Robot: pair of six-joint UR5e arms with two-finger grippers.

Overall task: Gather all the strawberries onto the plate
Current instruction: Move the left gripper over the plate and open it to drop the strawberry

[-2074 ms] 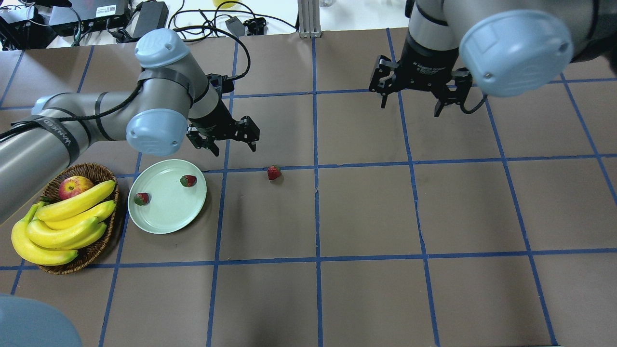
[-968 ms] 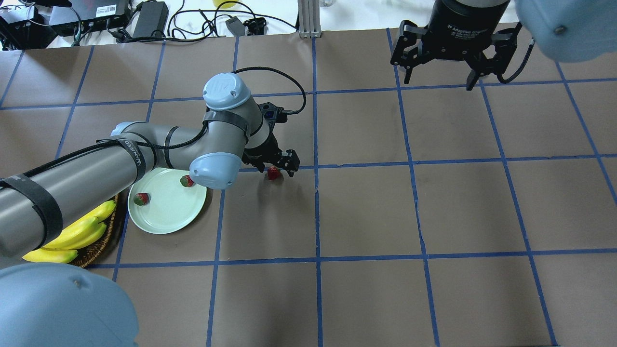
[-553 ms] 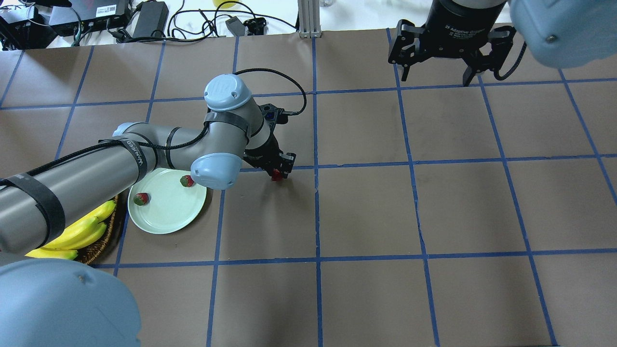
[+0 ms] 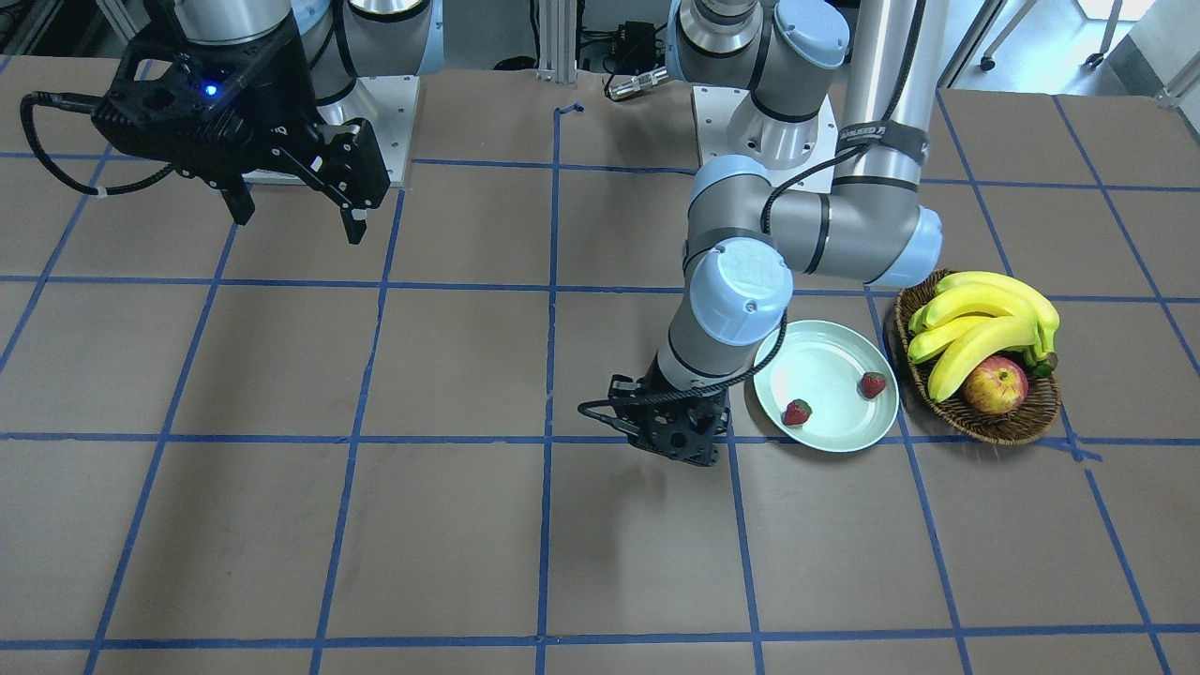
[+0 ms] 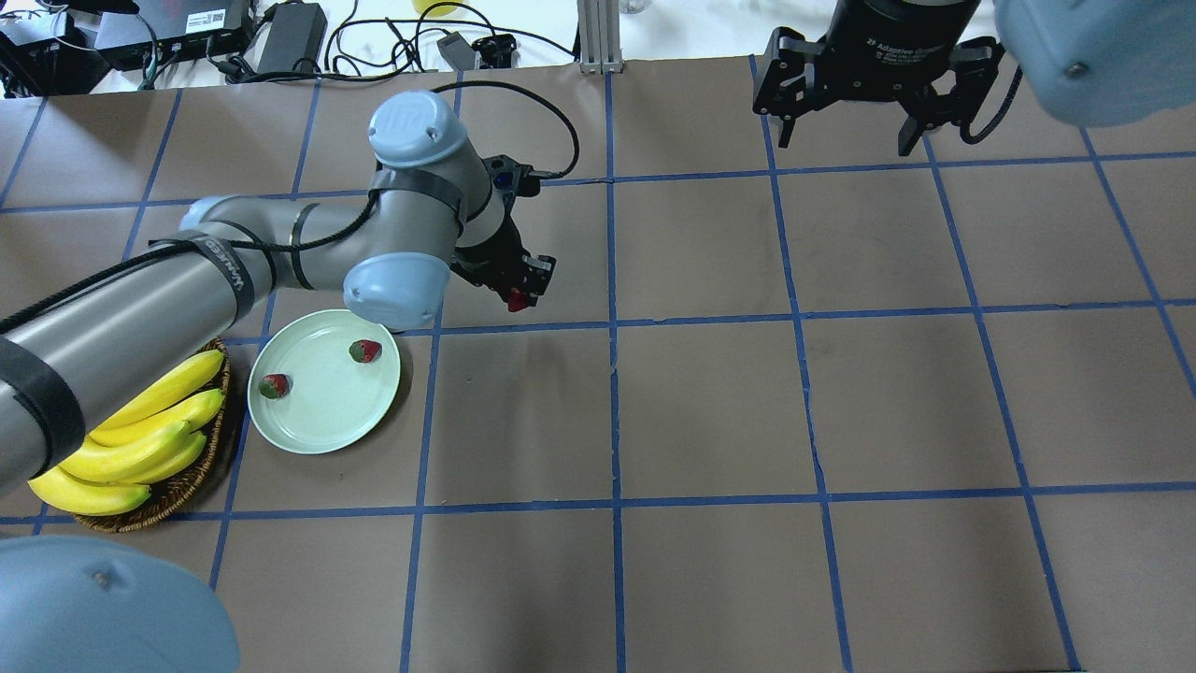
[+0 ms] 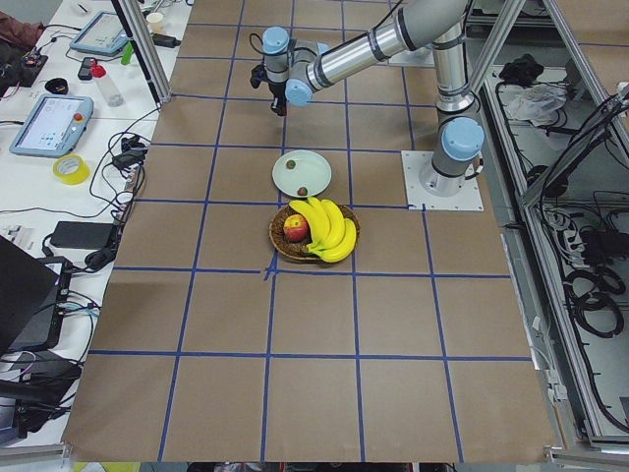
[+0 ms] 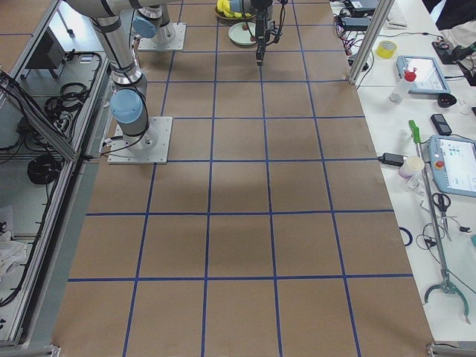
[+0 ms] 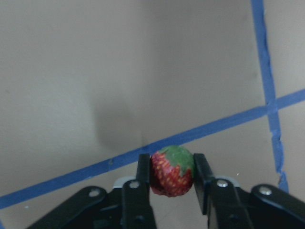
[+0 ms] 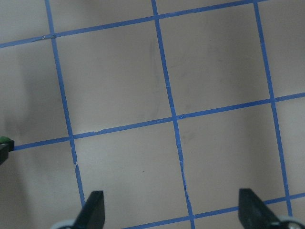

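On the robot's left, nearest its base, a wicker basket (image 5: 177, 486) of bananas (image 5: 131, 439) sits just beside the plate (image 5: 327, 416), which lies flat on the tabletop (image 5: 710, 411). One strawberry (image 5: 274, 385) rests on the plate near the rim by the basket. A second strawberry (image 5: 365, 350) lies near the plate's far rim, apart from the first. Just beyond the plate, the left hand (image 5: 519, 295) hangs above the tabletop. Its fingers (image 8: 201, 179) are pinched onto the third strawberry (image 8: 172, 172), whose green cap shows between them. Farthest off, toward the right, the right hand (image 5: 845, 140) hovers with its fingers (image 9: 93, 210) spread wide, gripping nothing.
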